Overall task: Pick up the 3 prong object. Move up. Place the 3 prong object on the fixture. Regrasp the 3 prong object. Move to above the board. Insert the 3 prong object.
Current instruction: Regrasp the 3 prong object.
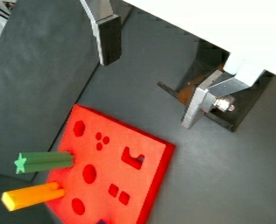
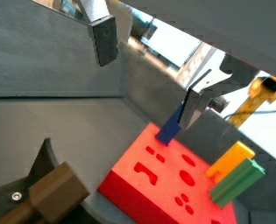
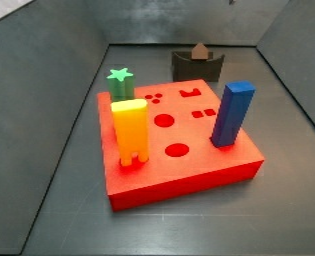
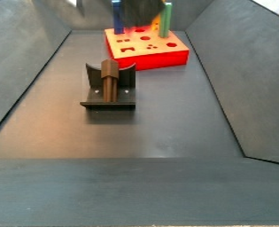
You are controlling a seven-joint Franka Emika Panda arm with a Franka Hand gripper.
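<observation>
Red board (image 3: pixel 187 165) holds a green star (image 3: pixel 118 76), orange block (image 3: pixel 129 128) and blue block (image 3: pixel 232 114). Behind the board, the brown 3 prong object (image 3: pixel 197 51) rests on the fixture (image 3: pixel 197 68). The end effector (image 1: pixel 164 66) hangs above the fixture, wide open, empty. Regrasp comes next: descend, close.

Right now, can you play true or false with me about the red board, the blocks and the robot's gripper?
1. The green star block stands in the red board. True.
2. The blue block lies flat on the floor. False: it stands upright in the board.
3. The gripper holds the brown piece. False: in both wrist views nothing sits between its fingers.
4. The 3 prong object sits on the fixture. True.
5. The fixture sits on top of the board. False: it stands on the floor, apart from the board.
</observation>
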